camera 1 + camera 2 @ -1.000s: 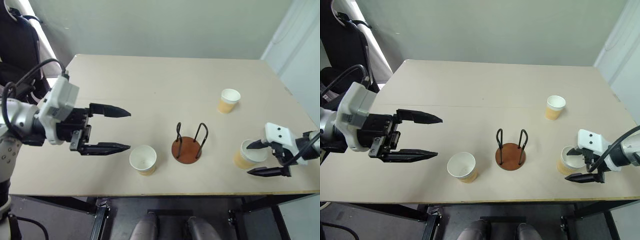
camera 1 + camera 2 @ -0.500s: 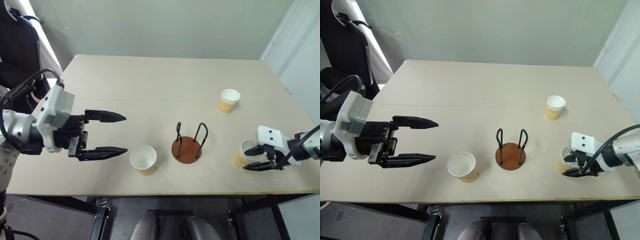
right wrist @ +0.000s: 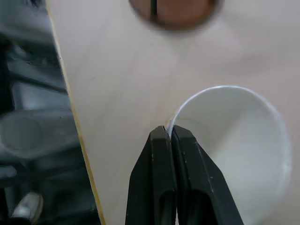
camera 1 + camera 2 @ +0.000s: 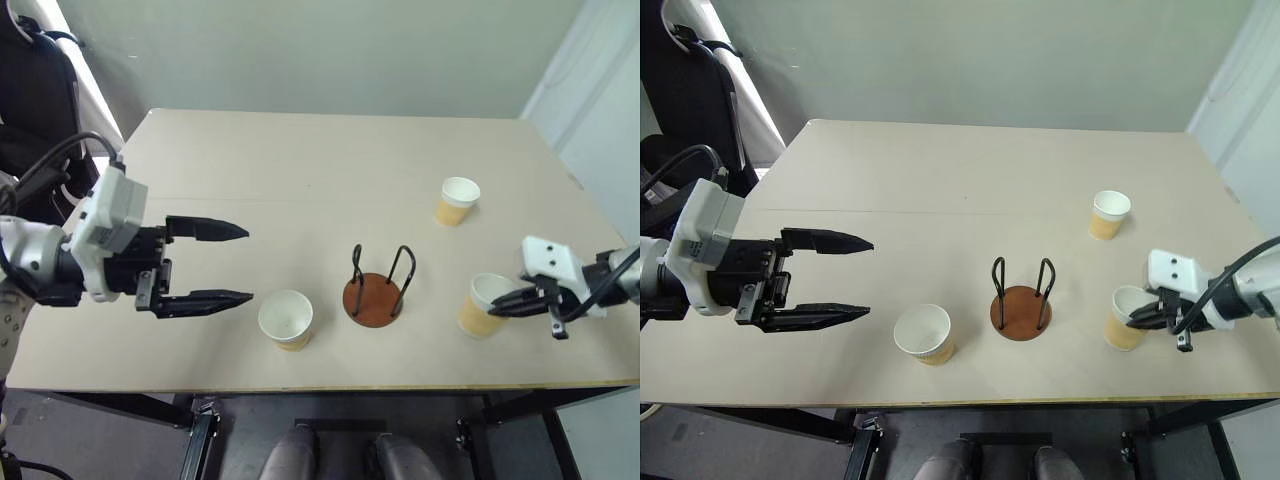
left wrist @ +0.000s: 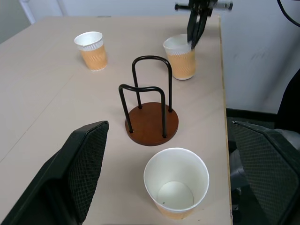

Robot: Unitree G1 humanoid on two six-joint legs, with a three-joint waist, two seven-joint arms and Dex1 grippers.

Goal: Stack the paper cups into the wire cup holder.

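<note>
Cup (image 4: 480,306) (tan ribbed wall, white inside) pinched by right end effector (image 4: 500,304).

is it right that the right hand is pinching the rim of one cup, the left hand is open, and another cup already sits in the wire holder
Not quite. The wire cup holder is empty, as the left wrist view shows. The other two cups stand on the table. The rest holds: the right hand pinches a cup by its rim, and the left hand is open.

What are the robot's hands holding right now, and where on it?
The right hand pinches a paper cup by its rolled rim, one finger inside and one outside. The left hand is open and holds nothing.
</note>
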